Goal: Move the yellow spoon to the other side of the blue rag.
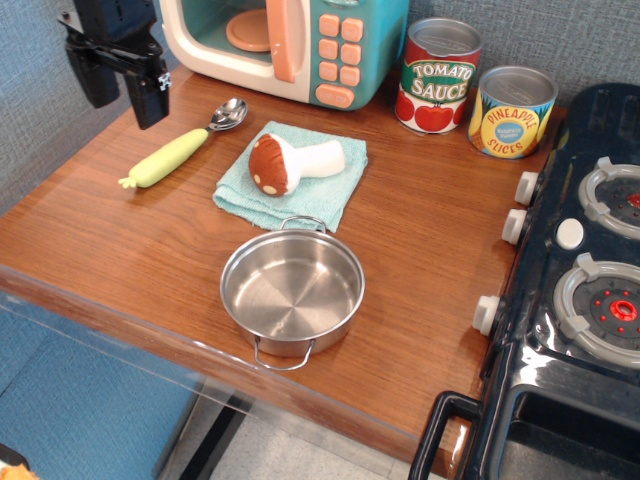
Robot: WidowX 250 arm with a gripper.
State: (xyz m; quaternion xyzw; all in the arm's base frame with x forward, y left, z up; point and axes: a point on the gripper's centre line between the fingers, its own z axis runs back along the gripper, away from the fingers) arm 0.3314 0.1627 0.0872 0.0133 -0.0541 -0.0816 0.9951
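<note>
The yellow spoon (182, 148) lies on the wooden table left of the blue rag (292, 174), its pale yellow-green handle pointing front-left and its shiny bowl toward the microwave. A toy mushroom (290, 160) rests on the rag. My gripper (125, 92) hangs in the air at the top left, above and left of the spoon, open and empty, its two black fingers apart.
A steel pan (291, 290) stands in front of the rag. A toy microwave (290, 45) is at the back, with a tomato sauce can (438, 76) and a pineapple can (512, 111) to its right. A toy stove (585, 280) fills the right side.
</note>
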